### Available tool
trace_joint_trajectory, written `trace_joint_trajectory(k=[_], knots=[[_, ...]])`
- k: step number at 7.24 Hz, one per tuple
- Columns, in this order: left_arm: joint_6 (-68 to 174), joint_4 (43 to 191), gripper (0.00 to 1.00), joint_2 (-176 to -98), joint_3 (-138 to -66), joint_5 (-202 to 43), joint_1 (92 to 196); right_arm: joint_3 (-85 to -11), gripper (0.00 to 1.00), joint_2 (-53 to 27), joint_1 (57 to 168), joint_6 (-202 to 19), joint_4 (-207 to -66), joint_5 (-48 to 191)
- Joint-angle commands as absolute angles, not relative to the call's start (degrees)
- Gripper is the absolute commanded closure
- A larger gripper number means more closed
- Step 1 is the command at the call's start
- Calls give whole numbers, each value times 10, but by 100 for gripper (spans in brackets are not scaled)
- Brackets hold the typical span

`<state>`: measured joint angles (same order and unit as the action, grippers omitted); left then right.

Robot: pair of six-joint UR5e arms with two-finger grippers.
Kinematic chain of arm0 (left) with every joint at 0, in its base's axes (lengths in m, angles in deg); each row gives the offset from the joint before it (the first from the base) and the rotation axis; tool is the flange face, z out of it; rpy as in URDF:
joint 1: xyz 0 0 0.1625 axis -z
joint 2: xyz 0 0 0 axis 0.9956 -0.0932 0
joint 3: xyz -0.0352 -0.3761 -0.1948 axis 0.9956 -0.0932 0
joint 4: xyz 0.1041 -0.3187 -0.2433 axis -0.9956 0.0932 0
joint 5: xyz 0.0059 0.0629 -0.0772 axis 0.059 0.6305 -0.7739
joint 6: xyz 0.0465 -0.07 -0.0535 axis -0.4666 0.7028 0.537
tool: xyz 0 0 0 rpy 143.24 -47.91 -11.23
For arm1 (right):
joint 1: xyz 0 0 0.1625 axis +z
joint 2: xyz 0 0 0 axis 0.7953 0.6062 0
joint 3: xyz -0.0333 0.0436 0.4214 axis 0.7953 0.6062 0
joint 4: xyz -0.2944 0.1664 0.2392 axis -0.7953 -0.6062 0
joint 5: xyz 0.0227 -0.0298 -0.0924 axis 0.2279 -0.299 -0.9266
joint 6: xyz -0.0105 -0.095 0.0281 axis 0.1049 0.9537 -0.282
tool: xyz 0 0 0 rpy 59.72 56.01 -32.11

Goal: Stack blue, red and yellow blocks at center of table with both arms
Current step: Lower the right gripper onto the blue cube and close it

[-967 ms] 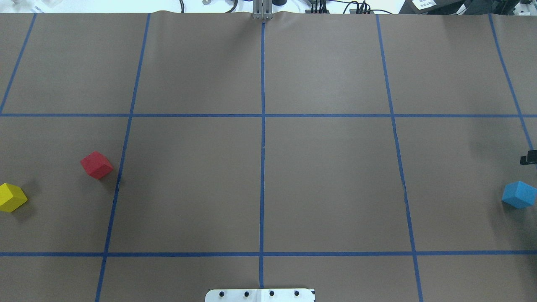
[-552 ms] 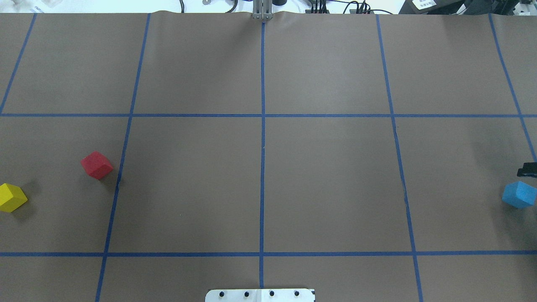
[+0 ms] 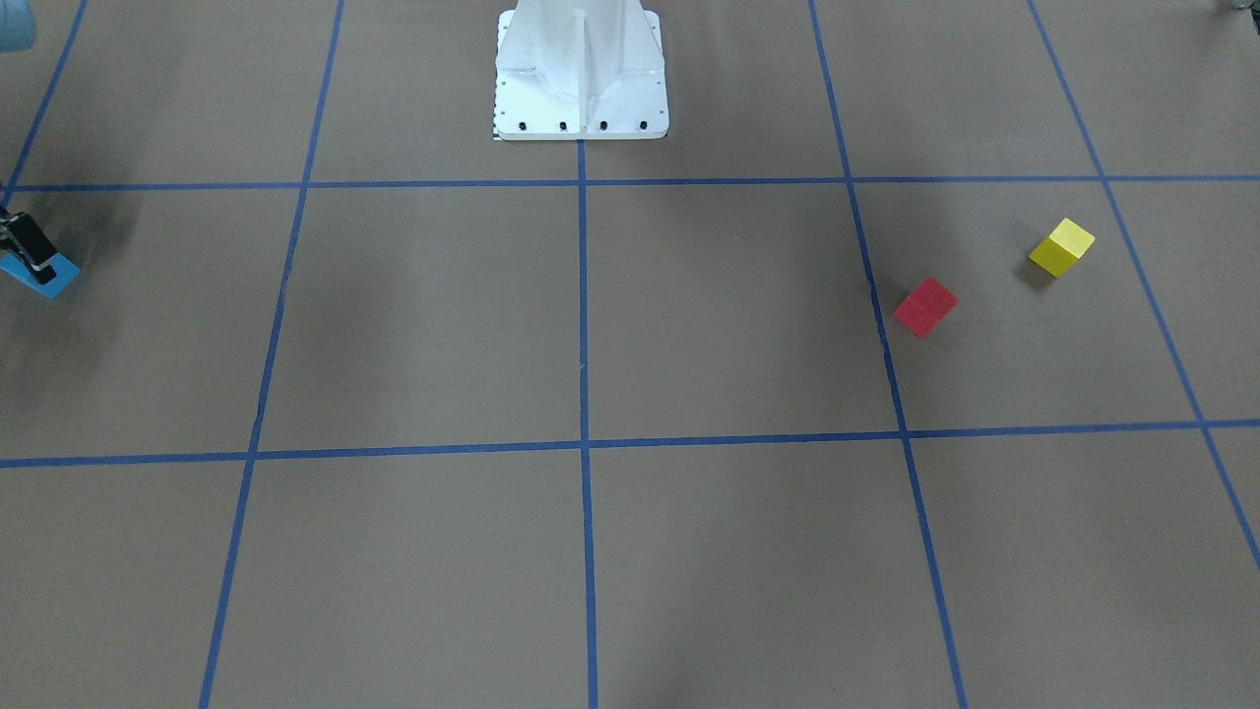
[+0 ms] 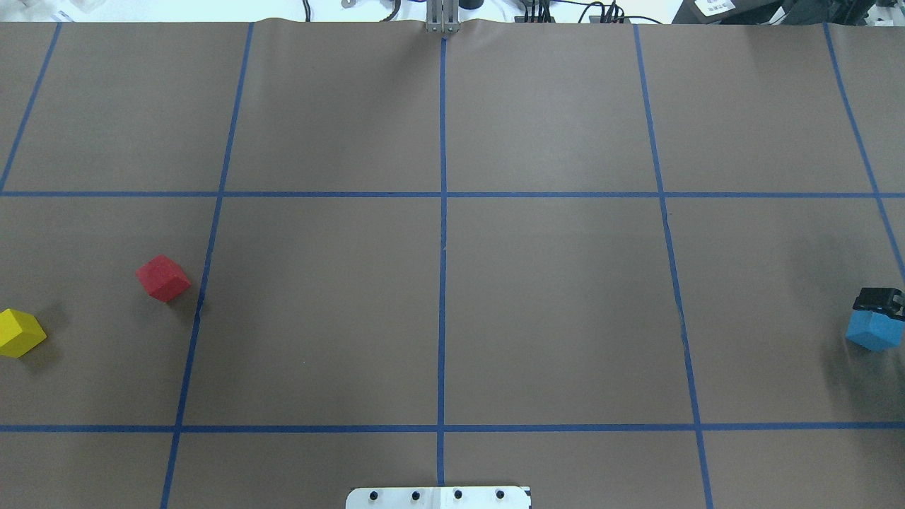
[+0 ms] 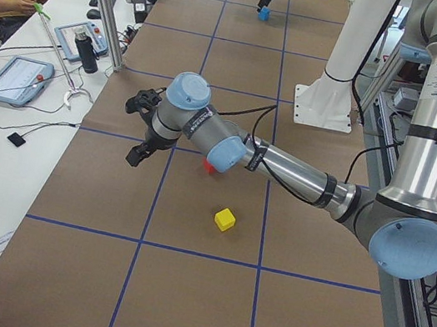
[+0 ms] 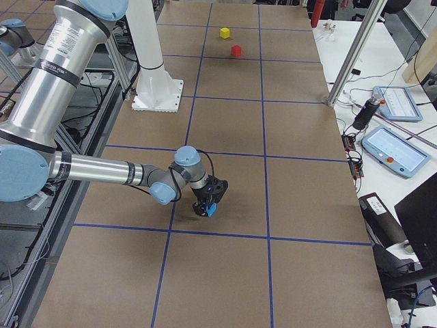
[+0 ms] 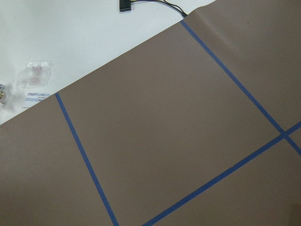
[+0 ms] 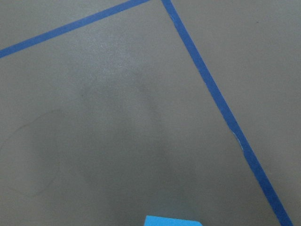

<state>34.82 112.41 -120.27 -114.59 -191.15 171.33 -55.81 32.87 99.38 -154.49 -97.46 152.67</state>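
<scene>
Starting opposite the robot, the blue block (image 3: pixel 49 279) is found at the picture's left edge, overlapped from above by the right gripper (image 3: pixel 25 246). The red block (image 3: pixel 925 306) and yellow block (image 3: pixel 1062 247) are seen near each other, well apart from it. From overhead, the same layout is shown. From the left end, the left gripper (image 5: pixel 132 133) is seen near the red block. Whether either pincer is clenched or released cannot be told.

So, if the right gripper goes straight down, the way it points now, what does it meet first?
Most likely the blue block: the right gripper points down right over it. Whether the fingers would straddle it or hit its top, I cannot tell.
</scene>
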Motion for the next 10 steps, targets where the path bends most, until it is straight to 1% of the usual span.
trace_joint_trajectory(k=[1,2,3,5,7,8,10], knots=[[349,1129,0,-1203,-1145,-1911,1711,-557,7,330,951,-1579,-975,1489],[349,1129,0,-1203,-1145,-1911,1711,-557,30,330,944,-1581,-975,1485],[349,1129,0,-1203,-1145,-1911,1711,-556,99,335,936,-1578,-975,1484],[348,1129,0,-1203,-1145,-1911,1710,-565,100,338,929,-1560,-976,1469],[349,1128,0,-1202,-1144,-1911,1710,-600,100,324,942,-1506,-983,1483],[349,1128,0,-1202,-1141,-1911,1710,-599,100,281,952,-1472,-1002,1509],[349,1127,0,-1202,-1139,-1911,1710,-593,100,164,954,-1380,-1086,1512]])
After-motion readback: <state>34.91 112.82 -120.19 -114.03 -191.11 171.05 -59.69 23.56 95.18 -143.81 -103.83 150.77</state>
